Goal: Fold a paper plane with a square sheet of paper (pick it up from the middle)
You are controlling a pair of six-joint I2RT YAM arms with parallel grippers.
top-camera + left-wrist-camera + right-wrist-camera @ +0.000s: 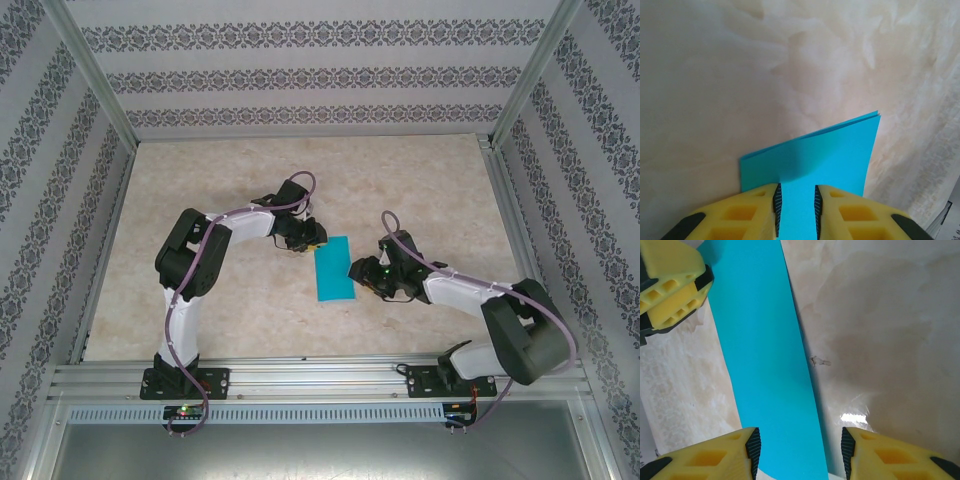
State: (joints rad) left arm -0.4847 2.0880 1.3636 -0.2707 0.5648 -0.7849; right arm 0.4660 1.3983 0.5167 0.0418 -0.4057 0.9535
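The square sheet of paper [333, 268] lies folded into a narrow teal-blue rectangle near the middle of the table. Its two layers show at the far edge in the left wrist view. My left gripper [308, 240] is low over the paper's far left corner. Its yellow fingers [796, 210] stand a little apart, with the flat paper [830, 155] showing in the gap between them. My right gripper [362, 272] is at the paper's near right side. It is open [801, 450], straddling the long right edge of the paper [765, 365]. The left gripper's fingers [670, 285] sit at the strip's far end.
The marble-patterned table [230, 180] is fenced by aluminium posts and patterned walls. A metal rail [320, 385] runs along the near edge by the arm bases. A small scuff [817, 361] marks the tabletop just right of the paper.
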